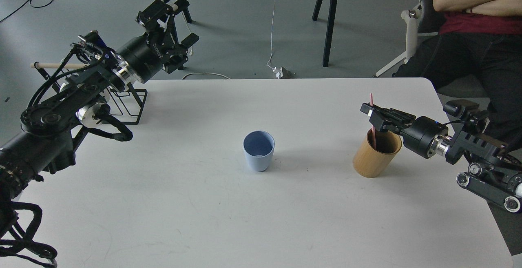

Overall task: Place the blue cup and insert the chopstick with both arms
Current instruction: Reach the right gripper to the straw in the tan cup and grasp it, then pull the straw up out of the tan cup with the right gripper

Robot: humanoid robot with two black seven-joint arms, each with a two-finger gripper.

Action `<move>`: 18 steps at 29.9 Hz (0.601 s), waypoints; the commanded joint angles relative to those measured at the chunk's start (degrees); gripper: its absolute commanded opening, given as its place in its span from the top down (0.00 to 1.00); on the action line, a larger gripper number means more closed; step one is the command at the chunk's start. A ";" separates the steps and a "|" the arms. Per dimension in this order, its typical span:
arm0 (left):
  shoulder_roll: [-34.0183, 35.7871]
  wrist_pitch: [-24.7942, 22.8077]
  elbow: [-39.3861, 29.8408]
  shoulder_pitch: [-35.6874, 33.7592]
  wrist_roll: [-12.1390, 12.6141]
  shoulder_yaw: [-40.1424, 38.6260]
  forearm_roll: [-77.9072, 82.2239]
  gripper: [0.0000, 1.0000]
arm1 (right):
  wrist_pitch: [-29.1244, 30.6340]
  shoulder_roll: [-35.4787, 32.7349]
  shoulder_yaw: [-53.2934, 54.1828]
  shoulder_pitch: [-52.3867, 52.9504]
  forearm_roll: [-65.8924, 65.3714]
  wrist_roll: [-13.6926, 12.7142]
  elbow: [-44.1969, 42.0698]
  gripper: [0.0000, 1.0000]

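Pale blue plastic tumbler (259, 150) upright mid-counter (171, 202), done. Thin pink-red chopstick (372, 118) in tan bamboo cup (375, 153), right edge; my right claw (370, 112) pinches its top. Light, slippery: keep the grip high. Left claw (173, 31) open, empty.

Blue cup (259, 150): pale blue tapered tumbler, upright, empty, centre of frame on the counter (183, 202). Chopstick (372, 117): thin pink-red stick, near-upright, lower end inside the tan cup (375, 158), right of frame.

blue cup (259, 150): pale blue
chopstick (371, 115): pink-red
tan cup (376, 154): bamboo tan
tabletop (204, 202): plain white
wire rack (130, 105): black
left end effector (173, 31): black
right end effector (369, 111): black
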 commanded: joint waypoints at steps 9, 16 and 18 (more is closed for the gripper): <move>-0.07 0.00 0.00 0.00 0.00 -0.01 -0.15 0.02 | -1.93 -0.53 0.00 0.08 -1.69 -0.01 0.18 0.91; -0.07 0.00 0.00 0.09 0.00 0.08 -0.23 0.02 | -2.90 -2.46 1.50 1.30 -1.34 -0.01 0.71 0.96; -0.07 0.00 0.00 0.09 0.00 -0.01 -0.23 0.02 | -3.08 -3.51 2.37 1.75 -1.17 -0.01 0.97 0.98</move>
